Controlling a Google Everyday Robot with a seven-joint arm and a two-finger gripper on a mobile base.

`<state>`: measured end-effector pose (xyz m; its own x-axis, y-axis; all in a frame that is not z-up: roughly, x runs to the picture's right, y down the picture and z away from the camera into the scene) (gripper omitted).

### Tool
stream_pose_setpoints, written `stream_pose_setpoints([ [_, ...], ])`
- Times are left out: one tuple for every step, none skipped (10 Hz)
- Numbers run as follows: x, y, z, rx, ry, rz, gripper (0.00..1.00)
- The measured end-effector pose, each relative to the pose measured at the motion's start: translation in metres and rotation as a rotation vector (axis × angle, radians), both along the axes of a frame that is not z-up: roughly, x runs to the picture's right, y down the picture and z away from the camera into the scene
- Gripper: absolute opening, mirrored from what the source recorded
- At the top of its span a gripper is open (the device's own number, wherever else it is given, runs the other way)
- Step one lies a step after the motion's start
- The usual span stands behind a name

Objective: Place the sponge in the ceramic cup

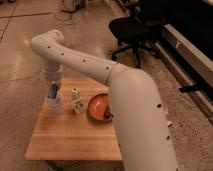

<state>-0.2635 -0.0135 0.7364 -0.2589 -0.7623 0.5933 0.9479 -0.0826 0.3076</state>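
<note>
The pale ceramic cup (55,104) stands on the left part of the wooden table (70,140). Directly above it hangs my gripper (53,85), at the end of the white arm that reaches in from the right. The gripper is shut on the blue sponge (53,91), which hangs upright with its lower end at the cup's rim. The gripper body hides the top of the sponge.
A small white patterned bottle (76,100) stands just right of the cup. An orange bowl (99,107) with something dark in it sits further right, partly behind my arm. A black office chair (131,31) stands on the floor beyond the table.
</note>
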Motion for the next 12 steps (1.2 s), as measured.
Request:
stream_pose_setpoints([
  [-0.001,0.0,0.007,-0.008,0.003,-0.016,0.0],
  [-0.001,0.0,0.015,-0.017,0.009,-0.033,0.0],
  [-0.001,0.001,0.023,-0.022,0.018,-0.043,0.0],
  [0.0,0.003,0.032,-0.027,0.033,-0.052,0.0],
  [0.002,0.004,0.039,-0.031,0.043,-0.055,0.0],
  [0.002,0.005,0.042,-0.036,0.048,-0.057,0.0],
  [-0.001,0.006,0.044,-0.039,0.045,-0.059,0.0],
  [-0.006,0.008,0.044,-0.047,0.038,-0.065,0.03],
  [-0.01,0.009,0.042,-0.056,0.029,-0.07,0.11],
  [-0.013,0.011,0.04,-0.063,0.019,-0.077,0.21],
  [-0.018,0.013,0.037,-0.071,0.007,-0.089,0.33],
  [-0.019,0.014,0.035,-0.076,0.002,-0.099,0.41],
])
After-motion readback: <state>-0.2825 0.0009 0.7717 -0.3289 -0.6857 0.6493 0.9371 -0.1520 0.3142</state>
